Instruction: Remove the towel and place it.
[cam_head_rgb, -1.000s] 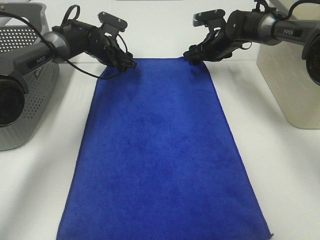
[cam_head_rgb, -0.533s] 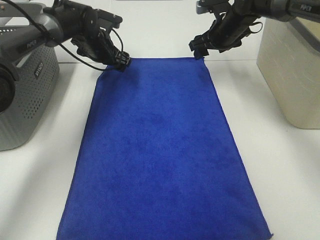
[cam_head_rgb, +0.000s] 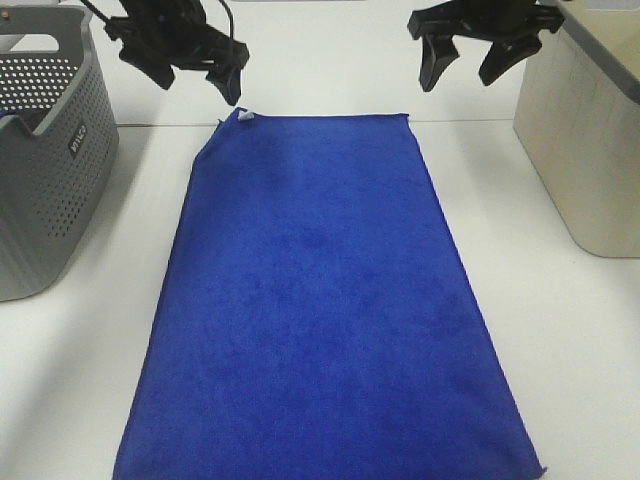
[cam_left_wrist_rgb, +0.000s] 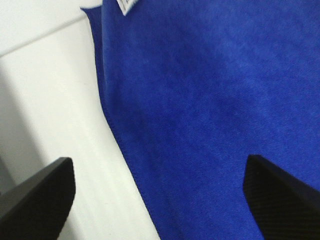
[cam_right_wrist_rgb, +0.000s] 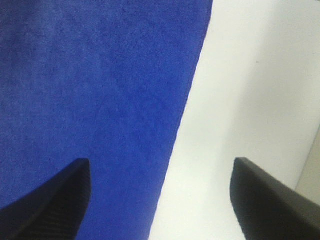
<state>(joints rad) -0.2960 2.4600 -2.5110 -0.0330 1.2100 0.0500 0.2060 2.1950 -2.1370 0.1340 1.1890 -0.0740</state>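
Lying flat on the table (cam_head_rgb: 80, 370), the towel (cam_head_rgb: 320, 300) sits below both empty, spread grippers

My work surface is a plain white table (cam_head_rgb: 560, 360), smooth and evenly lit, with soft grey shadows near its far edge. At my left stands a grey plastic basket (cam_head_rgb: 45, 190), its walls punched with rows of small round holes and a handle slot cut near the rim. At my right sits a beige bin (cam_head_rgb: 580, 150) with rounded corners. Beyond the table I see only pale white.
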